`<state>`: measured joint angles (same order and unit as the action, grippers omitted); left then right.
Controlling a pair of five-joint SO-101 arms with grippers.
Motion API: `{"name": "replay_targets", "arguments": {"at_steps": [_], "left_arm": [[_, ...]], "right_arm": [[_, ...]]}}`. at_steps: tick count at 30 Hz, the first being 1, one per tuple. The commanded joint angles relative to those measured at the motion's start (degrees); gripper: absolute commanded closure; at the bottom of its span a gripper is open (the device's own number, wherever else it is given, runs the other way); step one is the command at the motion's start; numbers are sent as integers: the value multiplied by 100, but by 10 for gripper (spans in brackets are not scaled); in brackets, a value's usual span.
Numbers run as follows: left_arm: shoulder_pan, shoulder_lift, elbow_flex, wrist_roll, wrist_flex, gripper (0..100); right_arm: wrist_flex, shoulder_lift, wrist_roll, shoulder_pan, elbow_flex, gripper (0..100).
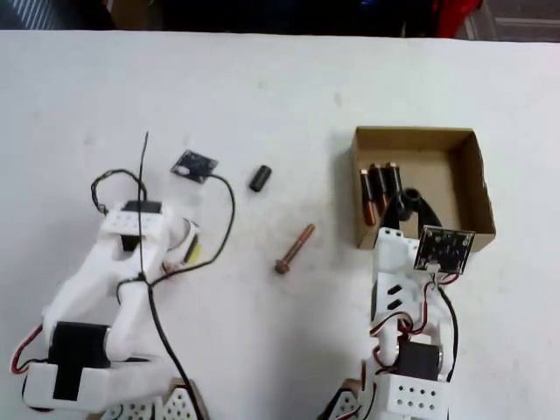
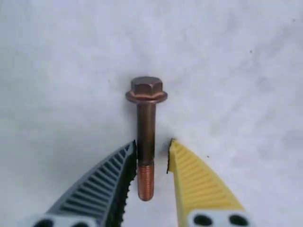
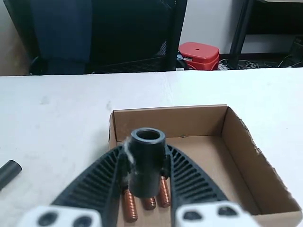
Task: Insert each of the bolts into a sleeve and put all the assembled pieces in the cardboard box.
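Observation:
A copper bolt lies on the white table, and a loose black sleeve lies beyond it. My left gripper hangs left of the bolt. In the left wrist view the bolt lies flat with its threaded end showing in the gap of my open left gripper. My right gripper is shut on an upright black sleeve at the cardboard box. Assembled pieces lie along the left wall of the cardboard box, beside my right gripper.
A small black circuit board on a black cable lies near the left arm. The table's far edge meets a dark area with a chair and a red container. The loose sleeve shows beside the box.

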<state>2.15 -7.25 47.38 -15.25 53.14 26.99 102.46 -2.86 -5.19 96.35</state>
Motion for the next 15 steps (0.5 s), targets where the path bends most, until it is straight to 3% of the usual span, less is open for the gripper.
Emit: {"name": "replay_targets", "arguments": {"at_steps": [1, 5, 15], "left_arm": [[-4, -110, -712, 26, 659, 853], [-13, -101, -1196, 26, 1037, 853], [-13, 75, -1389, 18, 1011, 853]], "right_arm": [[13, 57, 18, 22, 53, 981], [13, 57, 18, 22, 53, 981], [4, 57, 18, 22, 53, 981]]}}
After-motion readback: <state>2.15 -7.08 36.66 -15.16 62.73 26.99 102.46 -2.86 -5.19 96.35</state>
